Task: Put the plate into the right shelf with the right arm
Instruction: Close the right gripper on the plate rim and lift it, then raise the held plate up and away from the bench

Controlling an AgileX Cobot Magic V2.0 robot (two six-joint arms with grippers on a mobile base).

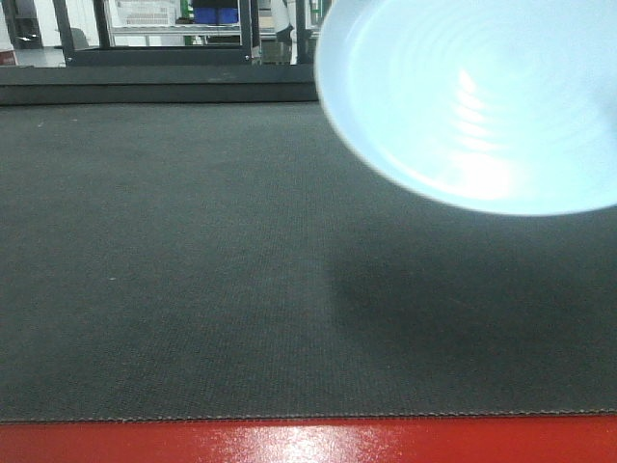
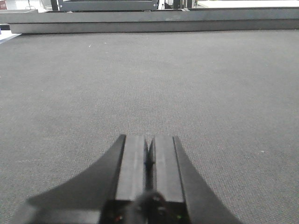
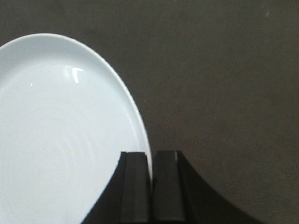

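right wrist view is showing the right gripper (image 3: pixel 150 186) clamping the plate (image 3: pixel 60 140) by its near rim, the disc spreading left of the fingers above the mat (image 3: pixel 224 70); the right shelf (image 1: pixel 174 34) is out of this view.

No text or label can be read.

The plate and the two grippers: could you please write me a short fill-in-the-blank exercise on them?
1. The right gripper grips the plate by its ____.
2. The left gripper is shut and holds ____.
3. The table edge beside the dark mat is coloured ____.
Missing: rim; nothing; red.
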